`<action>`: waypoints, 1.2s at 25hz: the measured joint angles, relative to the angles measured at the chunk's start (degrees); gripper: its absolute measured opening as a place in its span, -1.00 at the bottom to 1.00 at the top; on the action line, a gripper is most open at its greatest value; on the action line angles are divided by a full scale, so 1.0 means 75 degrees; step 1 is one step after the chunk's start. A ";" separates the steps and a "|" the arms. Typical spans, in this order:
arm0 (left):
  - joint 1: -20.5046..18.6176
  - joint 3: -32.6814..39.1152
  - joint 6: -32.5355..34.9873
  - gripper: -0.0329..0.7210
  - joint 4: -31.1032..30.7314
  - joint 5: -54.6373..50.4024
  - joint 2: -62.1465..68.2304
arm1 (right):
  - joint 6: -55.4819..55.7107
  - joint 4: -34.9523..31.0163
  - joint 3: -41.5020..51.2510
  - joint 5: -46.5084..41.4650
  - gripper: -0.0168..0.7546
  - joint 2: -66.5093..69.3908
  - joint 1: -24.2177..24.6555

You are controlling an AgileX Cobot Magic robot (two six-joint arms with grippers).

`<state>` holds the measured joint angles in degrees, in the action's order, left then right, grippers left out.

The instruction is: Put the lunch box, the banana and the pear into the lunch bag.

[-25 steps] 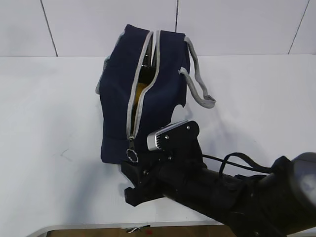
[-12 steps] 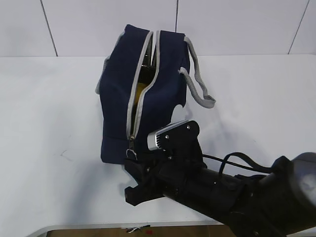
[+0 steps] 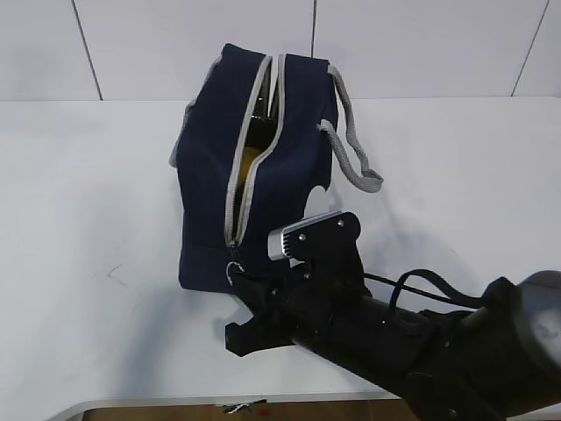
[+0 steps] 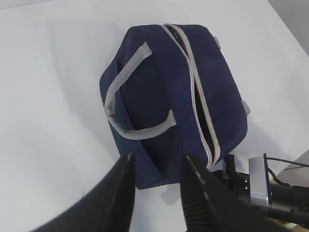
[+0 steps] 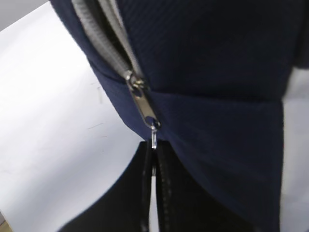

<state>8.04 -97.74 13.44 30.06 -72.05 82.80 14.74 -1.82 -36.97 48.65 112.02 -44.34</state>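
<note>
The lunch bag (image 3: 254,167) stood on the white worktop (image 3: 88,219), its grey zipper (image 3: 250,149) parted along the top with something yellow showing inside. The right claw (image 5: 153,164) was pinched closed on the metal ring pull (image 5: 153,140) at the zipper's near end. The left claw (image 4: 157,179) hung above the bag, jaws apart and holding nothing.

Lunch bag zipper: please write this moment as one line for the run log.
lunch bag: on table, zipper part open | ring pull: pinched by right gripper | left gripper: open, above bag | yellow item: inside
</note>
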 joint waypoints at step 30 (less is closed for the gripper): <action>0.0000 0.0000 0.0000 -0.26 -0.0292 0.0000 0.0000 | 0.0500 0.1105 -0.0393 -0.4008 -0.91 -0.2993 0.0000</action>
<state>8.04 -97.74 13.44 27.87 -72.05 82.80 18.49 6.47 -39.92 18.59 89.57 -44.34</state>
